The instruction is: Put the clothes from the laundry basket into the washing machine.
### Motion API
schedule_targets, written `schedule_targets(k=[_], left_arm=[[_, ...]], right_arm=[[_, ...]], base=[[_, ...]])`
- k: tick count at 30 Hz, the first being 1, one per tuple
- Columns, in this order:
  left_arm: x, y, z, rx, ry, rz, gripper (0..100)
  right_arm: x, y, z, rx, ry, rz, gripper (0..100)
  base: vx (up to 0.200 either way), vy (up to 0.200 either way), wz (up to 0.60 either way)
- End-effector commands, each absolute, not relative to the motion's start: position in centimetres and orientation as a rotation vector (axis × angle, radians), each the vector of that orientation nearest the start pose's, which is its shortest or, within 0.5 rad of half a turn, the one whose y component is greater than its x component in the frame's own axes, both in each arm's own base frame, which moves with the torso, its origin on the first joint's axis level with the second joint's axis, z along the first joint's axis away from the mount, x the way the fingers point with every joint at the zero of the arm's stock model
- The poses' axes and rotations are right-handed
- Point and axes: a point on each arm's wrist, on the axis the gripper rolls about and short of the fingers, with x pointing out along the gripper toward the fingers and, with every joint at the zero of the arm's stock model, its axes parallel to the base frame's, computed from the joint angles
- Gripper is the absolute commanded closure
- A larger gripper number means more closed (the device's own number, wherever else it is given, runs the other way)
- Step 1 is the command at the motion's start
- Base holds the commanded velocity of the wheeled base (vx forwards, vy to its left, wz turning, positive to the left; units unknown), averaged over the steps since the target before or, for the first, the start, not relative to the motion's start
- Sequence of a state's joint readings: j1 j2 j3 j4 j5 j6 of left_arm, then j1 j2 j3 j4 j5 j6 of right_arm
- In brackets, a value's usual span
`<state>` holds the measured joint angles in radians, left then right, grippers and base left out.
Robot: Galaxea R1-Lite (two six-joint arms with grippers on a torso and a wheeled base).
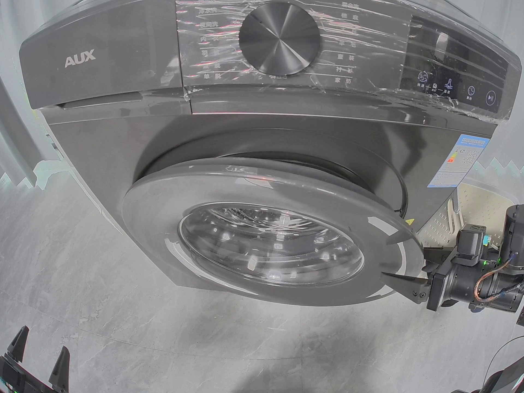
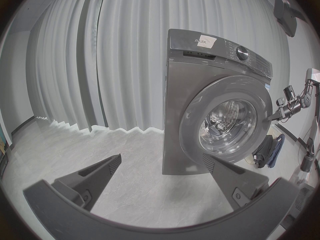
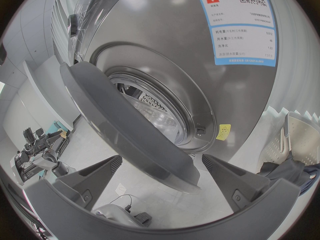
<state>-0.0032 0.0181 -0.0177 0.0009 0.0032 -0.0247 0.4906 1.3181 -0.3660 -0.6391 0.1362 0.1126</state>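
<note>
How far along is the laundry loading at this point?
Done: the washing machine door is ajar, standing partway off the opening. In hand: the open right gripper straddles the door's free edge; the left gripper hangs low, open and empty. Left: the dark clothes lie draped over the laundry basket beside the machine, and the drum shows none.

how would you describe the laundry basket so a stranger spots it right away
Start at the big grey washing machine with its round door ajar. On the floor just beside it, on the robot's right, stands the laundry basket. It is the only pale, perforated thing there, with dark clothes draped over its rim.
</note>
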Motion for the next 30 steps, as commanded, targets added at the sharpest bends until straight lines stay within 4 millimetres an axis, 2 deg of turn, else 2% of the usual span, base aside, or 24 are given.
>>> schedule_targets(k=[1,6,12,15,23,30], left_arm=[[-2.3,0.0,7.6,-0.02,0.002,-0.002,0],[-2.3,0.0,7.6,-0.02,0.002,-0.002,0],[-2.3,0.0,7.6,-0.023,0.002,-0.002,0],[-2.3,0.0,7.6,-0.02,0.002,-0.003,0],[-2.3,0.0,7.6,-0.023,0.002,-0.003,0],[-2.3,0.0,7.6,-0.021,0.002,-0.003,0]], right_arm=[[16.1,9.0,16.5,0.055,0.326,0.604,0],[16.2,9.0,16.5,0.055,0.324,0.604,0],[16.3,9.2,16.9,0.055,0.314,0.613,0],[16.0,9.2,16.3,0.049,0.335,0.622,0],[14.1,8.8,16.1,0.028,0.319,0.653,0],[14.7,8.7,16.5,0.034,0.305,0.63,0]], base=[[0.0,0.0,0.0],[0.0,0.0,0.0],[-0.2,0.0,0.0],[-0.2,0.0,0.0],[0.0,0.0,0.0],[0.0,0.0,0.0]])
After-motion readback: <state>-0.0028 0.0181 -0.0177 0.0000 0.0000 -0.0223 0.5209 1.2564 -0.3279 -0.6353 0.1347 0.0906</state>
